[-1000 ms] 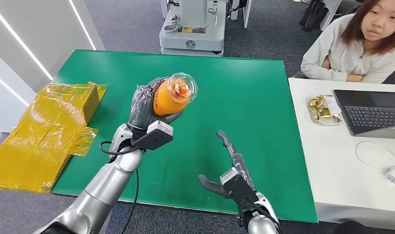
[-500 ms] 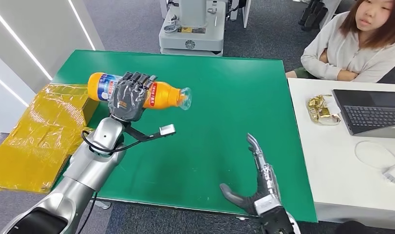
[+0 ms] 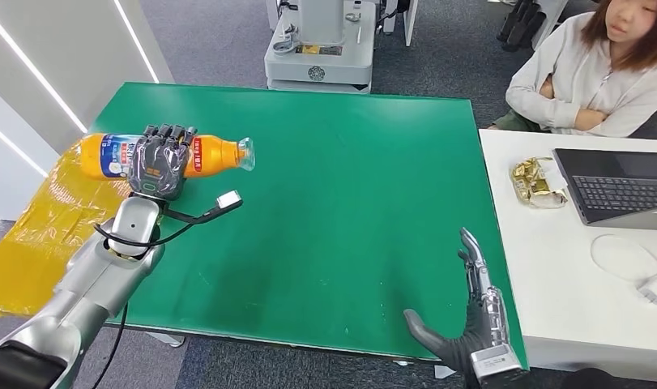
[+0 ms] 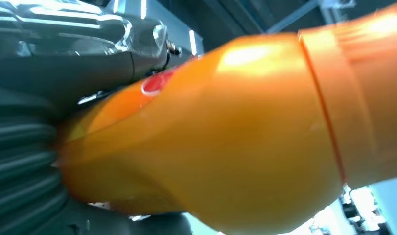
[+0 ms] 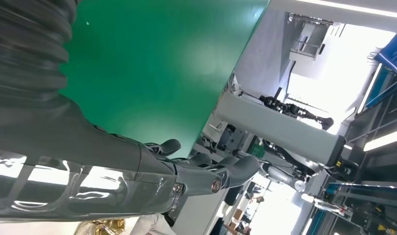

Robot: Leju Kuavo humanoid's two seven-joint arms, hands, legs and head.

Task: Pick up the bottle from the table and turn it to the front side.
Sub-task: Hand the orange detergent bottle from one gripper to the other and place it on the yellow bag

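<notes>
- The left hand [image 3: 157, 160] is wrapped round the middle of the bottle [image 3: 215, 154], fingers over the printed label; the bottle is clear of the green table [image 3: 349, 186], lying roughly level.
- Relative to that hand, the capped neck sticks out toward the table's middle and the base toward the yellow-wrapped box [image 3: 57, 235] on the table's left side.
- The left wrist view shows the orange shoulder of the bottle [image 4: 225, 142] pressed against the grey thumb [image 4: 79, 54], with no gap visible.
- Judged handling: a plastic bottle full of orange liquid, moderately heavy, with a smooth, slippery film label. The wall would likely give under a hard squeeze, so firm but not crushing pressure suits it.
- The mid-body hold looks sound: weight sits fairly evenly either side of the hand, which should limit tipping while the label is turned to face front. A hold nearer the neck would leave the heavy end hanging.
- The right hand [image 3: 471, 324] holds nothing; its fingers are spread, at the near table edge, well apart from the bottle.
- A person sits with folded arms at the white desk [image 3: 568, 267] beyond the right hand.
</notes>
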